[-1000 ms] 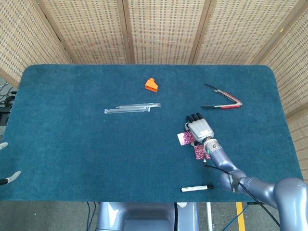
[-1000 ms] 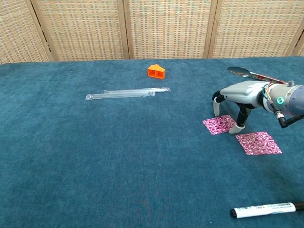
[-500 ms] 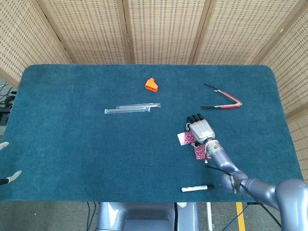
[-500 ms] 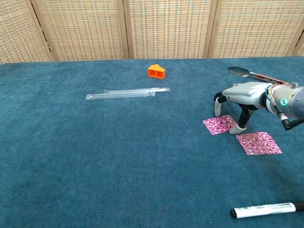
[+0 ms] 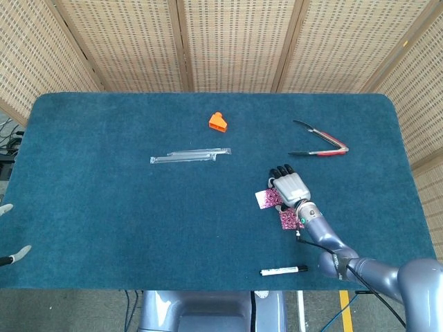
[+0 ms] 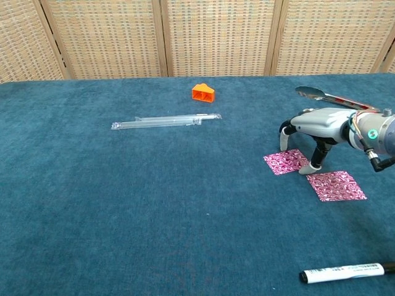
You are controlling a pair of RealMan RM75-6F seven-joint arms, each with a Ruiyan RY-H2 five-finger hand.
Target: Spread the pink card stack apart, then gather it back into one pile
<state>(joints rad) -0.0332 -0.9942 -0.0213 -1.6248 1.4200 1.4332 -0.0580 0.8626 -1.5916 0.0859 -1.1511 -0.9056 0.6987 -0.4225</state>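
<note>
- Head view: the right hand (image 5: 288,188) hung over the pink cards (image 5: 270,199) toward the right part of the worktop (image 5: 104,207), nearer its front edge than its back edge. The hand covered only a small part of the cards, so most of both showed to its left and beneath the wrist. Only the tips of the left hand (image 5: 10,257) showed at the worktop's left edge; whether it was apart or closed could not be told.
- Head view: elsewhere lay tongs (image 5: 320,141) toward the back right, an orange block (image 5: 217,122) and a clear plastic strip (image 5: 190,155) nearer the middle, and a marker (image 5: 284,270) by the front edge.
- Chest view: the cards lay in two parts, one card (image 6: 284,161) under the arched right hand (image 6: 313,132) and a second card (image 6: 336,185) just beside it toward the front right, with blue cloth showing between them. The fingers (image 6: 316,156) were spread and pointing down, holding nothing; whether a tip touched the near card could not be made out.
- Judgement: spreading looked done or nearly so, and gathering was the step in hand. The next move probably called for light downward pressure on one card and a slide over the cloth until it overlapped the other.
</note>
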